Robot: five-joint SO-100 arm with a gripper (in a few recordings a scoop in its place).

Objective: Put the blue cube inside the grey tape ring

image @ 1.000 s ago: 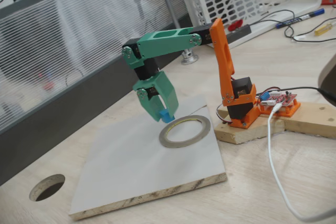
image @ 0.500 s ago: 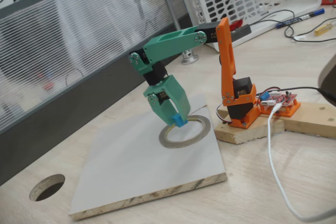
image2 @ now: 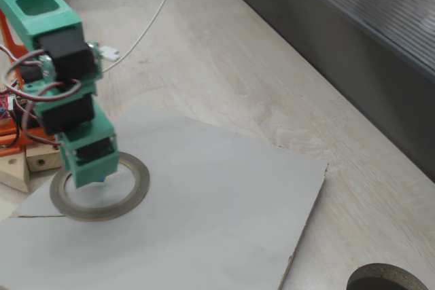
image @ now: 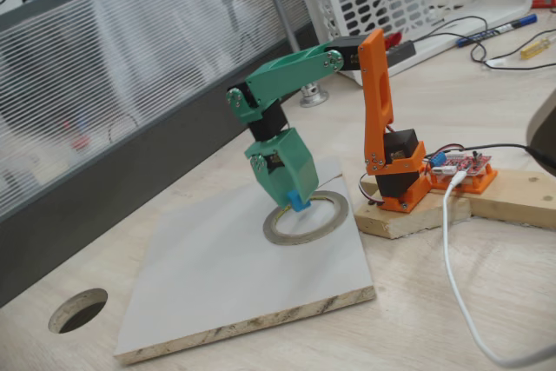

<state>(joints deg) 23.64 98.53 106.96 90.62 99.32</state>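
A: Since the earlier frames the arm has swung the gripper (image: 294, 200) in from beside the grey tape ring (image: 330, 219) until it hangs over the ring's far-left rim, and the wrist has turned more upright.

B: And the blue cube (image: 300, 203)?

A: In the fixed view from the front corner it sits pinched at the tips of the green fingers (image: 287, 182), which are closed on it. It looks just above the band of the ring or barely inside it; whether it touches anything cannot be told from here.

B: What does the other fixed view add?

A: It looks along the white board (image2: 224, 195) from the far side. The gripper (image2: 97, 178) stands over the opening of the ring (image2: 132, 191), closer to centre than the first angle suggests. The cube is hidden there apart from a hint of blue under the green body.

B: So how far along?

A: Carrying looks done. Lowering a little, releasing and lifting clear remain. The round hole in the counter (image: 78, 309) lies well apart.
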